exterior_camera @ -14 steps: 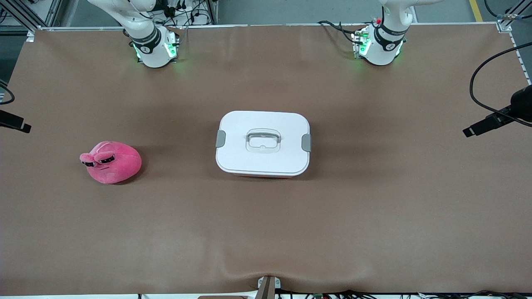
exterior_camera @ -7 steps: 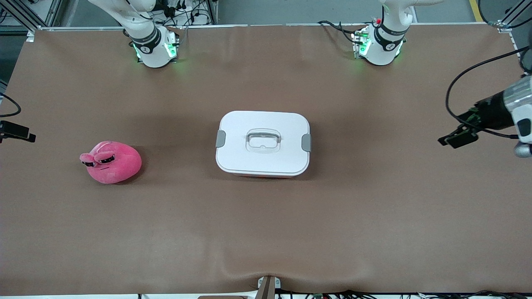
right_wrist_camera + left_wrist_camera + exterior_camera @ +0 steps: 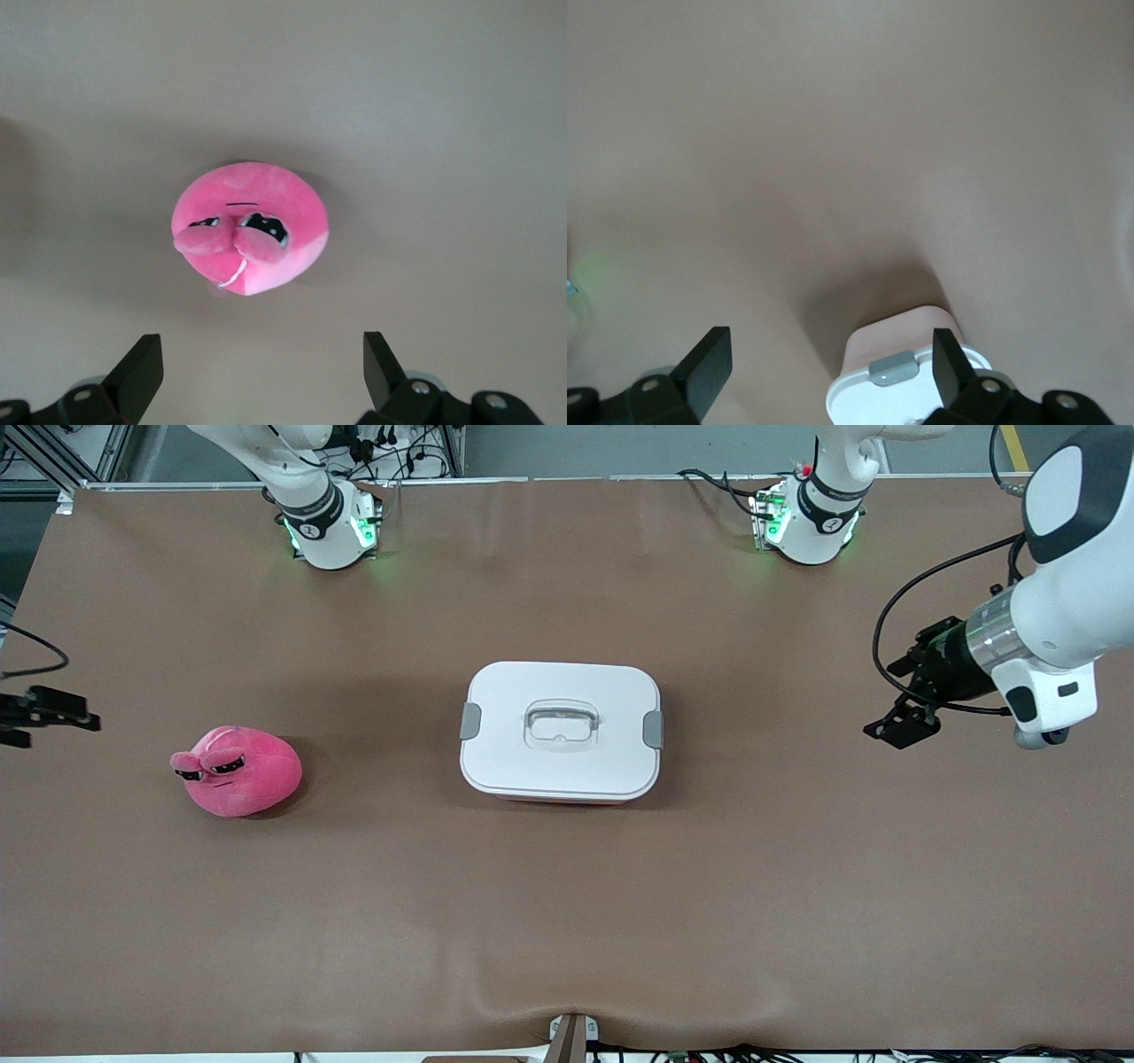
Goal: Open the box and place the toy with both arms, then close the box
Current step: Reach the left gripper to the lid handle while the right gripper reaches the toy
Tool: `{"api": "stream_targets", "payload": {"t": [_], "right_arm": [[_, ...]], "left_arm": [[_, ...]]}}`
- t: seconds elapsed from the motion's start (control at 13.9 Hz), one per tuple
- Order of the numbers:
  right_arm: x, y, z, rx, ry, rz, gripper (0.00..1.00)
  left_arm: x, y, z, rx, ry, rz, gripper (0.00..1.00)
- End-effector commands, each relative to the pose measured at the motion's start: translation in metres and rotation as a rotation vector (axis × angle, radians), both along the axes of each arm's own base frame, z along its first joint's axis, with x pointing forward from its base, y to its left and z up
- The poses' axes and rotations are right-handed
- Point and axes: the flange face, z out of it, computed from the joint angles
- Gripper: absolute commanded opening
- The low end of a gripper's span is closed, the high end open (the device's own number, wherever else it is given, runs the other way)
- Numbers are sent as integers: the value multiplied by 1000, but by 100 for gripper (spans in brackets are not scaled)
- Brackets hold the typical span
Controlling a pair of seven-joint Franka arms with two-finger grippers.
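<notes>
1. Over the last second the left arm swung in from the edge of the front view: a moment earlier only its black fingertips showed at the left arm's end of the table, and now its white forearm and the left gripper (image 3: 899, 726) were fully in sight, up in the air over bare table between that end and the box (image 3: 560, 731).
2. The left gripper's jaws stood wide and held nothing; in the left wrist view its spread fingers (image 3: 709, 363) framed one end of the box (image 3: 899, 367), with a grey side clip (image 3: 892, 367) facing them.
3. The right gripper (image 3: 44, 710) had crept only a little inward at the right arm's end of the table. Its jaws were also wide and empty, and the right wrist view showed the toy (image 3: 251, 227) lying on the table ahead of them, untouched.
4. The box had not shifted: it sat at the middle of the table, white lid (image 3: 561, 726) on, both grey clips appearing down, the clear handle (image 3: 561, 723) flat.
5. The toy (image 3: 236, 771) had stayed on the table toward the right arm's end, well apart from the box and slightly nearer the front camera.
6. Judged from this, the task was at its very start: both arms were approaching, the left seemingly heading for the box's clip and the right lining up on the toy. Nothing was yet opened, lifted or placed.
</notes>
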Motion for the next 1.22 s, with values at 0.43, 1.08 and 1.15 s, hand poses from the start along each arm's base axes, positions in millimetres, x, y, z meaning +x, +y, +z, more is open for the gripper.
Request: {"api": "stream_targets", "payload": {"t": [0.43,1.08,1.15], "right_arm": [[7,40,-39,35,145,136,100],[7,69,-60,40,152,281,100],[4,74,-67,37,162,289,100]], "left_arm": [[2,-86,-23,29,33,265,100],[-12,-196,-73,125,43,397,100],[-10,-204,-78,122,45,423,100]]}}
